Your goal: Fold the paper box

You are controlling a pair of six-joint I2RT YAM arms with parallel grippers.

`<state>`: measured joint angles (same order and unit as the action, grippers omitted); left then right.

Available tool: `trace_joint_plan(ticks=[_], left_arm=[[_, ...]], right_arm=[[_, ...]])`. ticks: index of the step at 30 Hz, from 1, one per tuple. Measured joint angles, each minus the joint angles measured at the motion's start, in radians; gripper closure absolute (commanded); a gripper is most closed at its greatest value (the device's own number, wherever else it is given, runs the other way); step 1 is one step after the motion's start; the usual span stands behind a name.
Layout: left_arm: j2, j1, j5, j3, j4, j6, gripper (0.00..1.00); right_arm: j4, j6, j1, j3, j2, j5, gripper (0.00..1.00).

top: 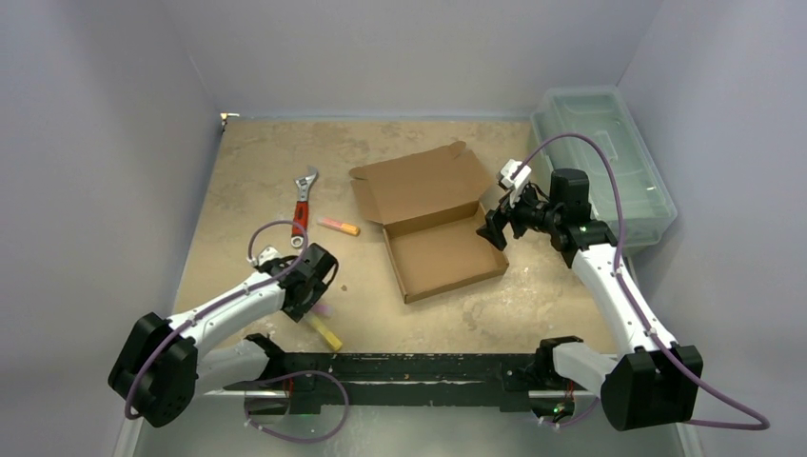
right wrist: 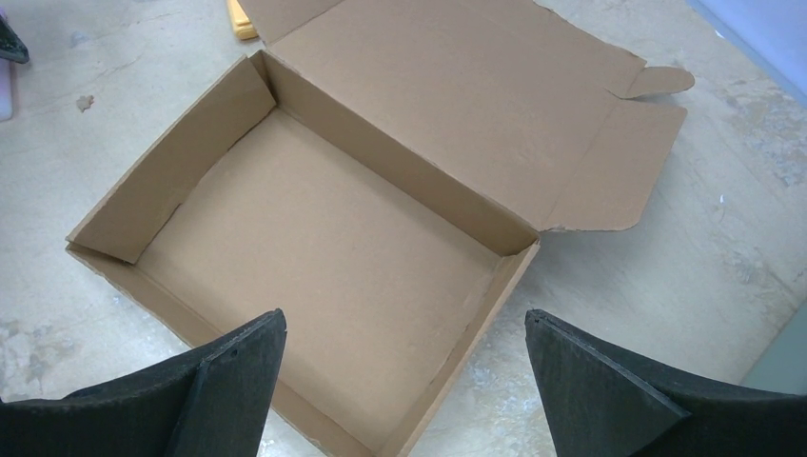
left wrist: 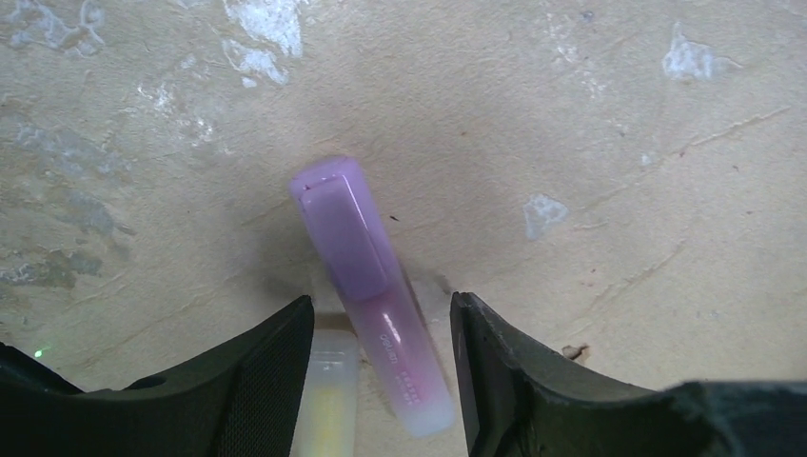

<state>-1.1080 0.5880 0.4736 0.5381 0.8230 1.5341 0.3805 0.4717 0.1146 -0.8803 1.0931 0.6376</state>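
Observation:
The brown cardboard paper box (top: 440, 249) lies mid-table. Its tray walls stand up and its lid (top: 419, 183) lies open and flat behind it. In the right wrist view the box (right wrist: 324, 238) fills the frame, with a lid side flap (right wrist: 623, 162) spread on the table. My right gripper (top: 495, 228) is open and empty, and hovers over the tray's right wall (right wrist: 404, 328). My left gripper (top: 319, 286) is low at the left, far from the box. It is open (left wrist: 381, 381), with a purple highlighter (left wrist: 366, 276) lying loose between its fingers.
A yellow highlighter (left wrist: 324, 405) lies beside the purple one under my left finger, and shows in the top view (top: 325, 331). A red-handled wrench (top: 304, 205) and an orange marker (top: 339, 227) lie left of the box. A translucent green bin (top: 604, 157) stands at the right wall.

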Motion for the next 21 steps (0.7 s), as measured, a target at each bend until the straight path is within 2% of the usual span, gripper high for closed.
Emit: trace_joint_plan(ticks=[6,12,14,21], left_arm=[[-0.003,-0.056,-0.012,-0.024,-0.05,-0.013,0.57],[-0.037,-0.165,-0.033,-0.022,-0.155,-0.083,0.92],[-0.045,-0.177,-0.039,-0.019,-0.187,-0.106,1.0],[-0.069,-0.183,-0.079,0.02,-0.256,-0.223,1.0]], right_arm=[[0.0,0.0,0.0,0.0,0.001,0.0,0.01],[0.0,0.0,0.0,0.0,0.001,-0.005,0.01],[0.0,0.0,0.0,0.0,0.001,-0.013,0.01],[-0.002,0.0,0.0,0.002,0.019,-0.018,0.01]])
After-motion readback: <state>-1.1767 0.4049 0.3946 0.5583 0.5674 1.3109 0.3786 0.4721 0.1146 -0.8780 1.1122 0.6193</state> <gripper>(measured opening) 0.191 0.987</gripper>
